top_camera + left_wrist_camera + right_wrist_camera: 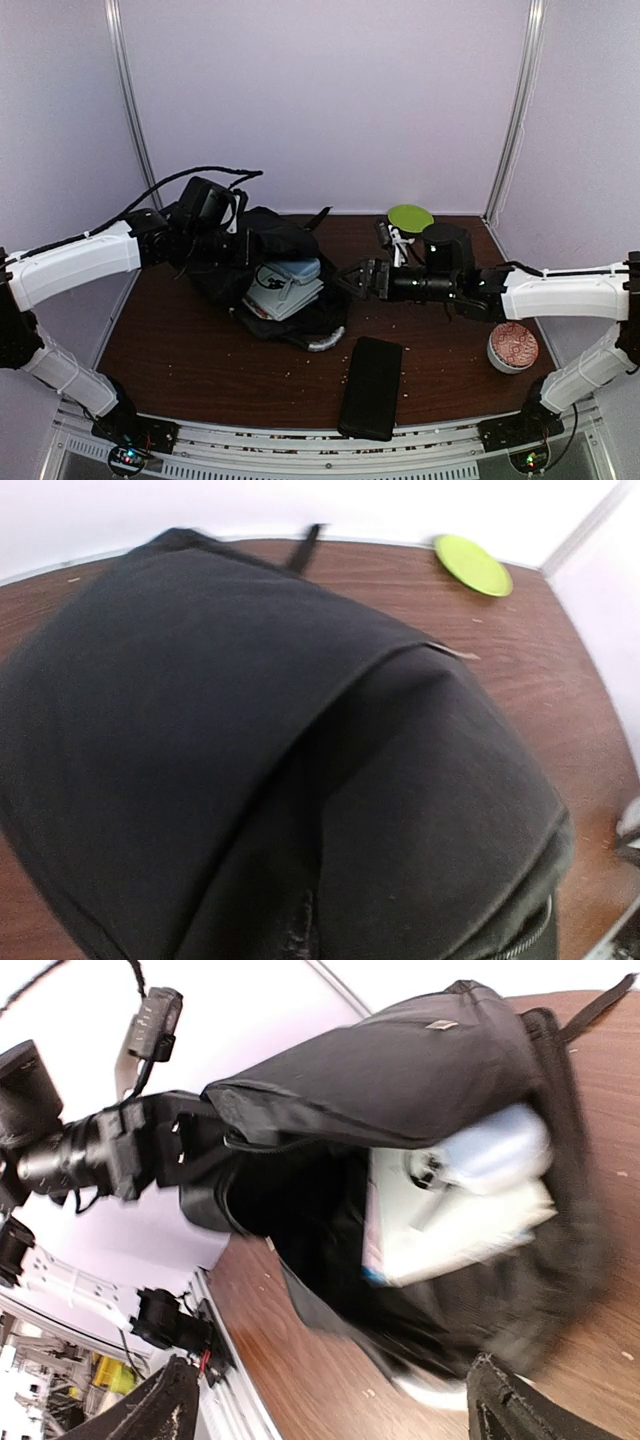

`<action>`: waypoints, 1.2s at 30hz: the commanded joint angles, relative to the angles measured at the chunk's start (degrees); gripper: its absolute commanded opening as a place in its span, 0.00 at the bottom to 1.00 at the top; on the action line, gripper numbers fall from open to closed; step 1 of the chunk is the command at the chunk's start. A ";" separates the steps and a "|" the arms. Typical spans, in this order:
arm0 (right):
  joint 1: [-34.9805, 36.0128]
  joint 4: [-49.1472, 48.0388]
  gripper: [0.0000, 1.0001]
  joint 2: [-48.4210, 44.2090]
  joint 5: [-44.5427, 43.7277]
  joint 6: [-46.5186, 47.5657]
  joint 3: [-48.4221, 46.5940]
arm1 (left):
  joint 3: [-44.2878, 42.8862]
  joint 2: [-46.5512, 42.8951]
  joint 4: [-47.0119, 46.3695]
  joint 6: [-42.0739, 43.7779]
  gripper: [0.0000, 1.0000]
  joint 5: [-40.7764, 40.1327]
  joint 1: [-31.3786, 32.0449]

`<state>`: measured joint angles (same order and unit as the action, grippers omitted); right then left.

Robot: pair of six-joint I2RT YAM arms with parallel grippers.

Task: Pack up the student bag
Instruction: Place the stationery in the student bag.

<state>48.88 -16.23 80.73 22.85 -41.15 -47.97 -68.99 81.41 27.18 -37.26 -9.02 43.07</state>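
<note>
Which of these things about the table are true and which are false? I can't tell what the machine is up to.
1. The student bag is open, with pale flat items showing inside. True.
2. The right pincer is clamped on the bag. False: its jaws stand open beside the bag's mouth, holding nothing.
3. A green plate sits near the far edge of the table. True.
4. The slim black case is packed in the bag. False: it lies flat on the table near the front edge, apart from the bag.
5. The left pincer grips the bag's upper fabric edge. True.
</note>
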 commanded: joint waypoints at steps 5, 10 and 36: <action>-1.76 7.59 0.90 -10.08 -12.03 2.65 9.70 | 8.50 -8.98 2.34 -0.71 0.00 -12.08 -5.71; -2.00 11.60 0.88 -10.79 -13.65 0.55 11.88 | 13.22 -12.78 4.24 -2.61 0.00 -13.52 -6.20; 10.07 24.01 0.88 -16.20 -19.90 -17.33 23.17 | 17.15 1.94 -17.12 -3.42 0.00 1.83 3.25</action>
<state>58.52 6.94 65.52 5.91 -54.50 -25.61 -49.08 81.14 15.03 -40.77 -9.61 45.12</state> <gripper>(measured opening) 0.875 0.052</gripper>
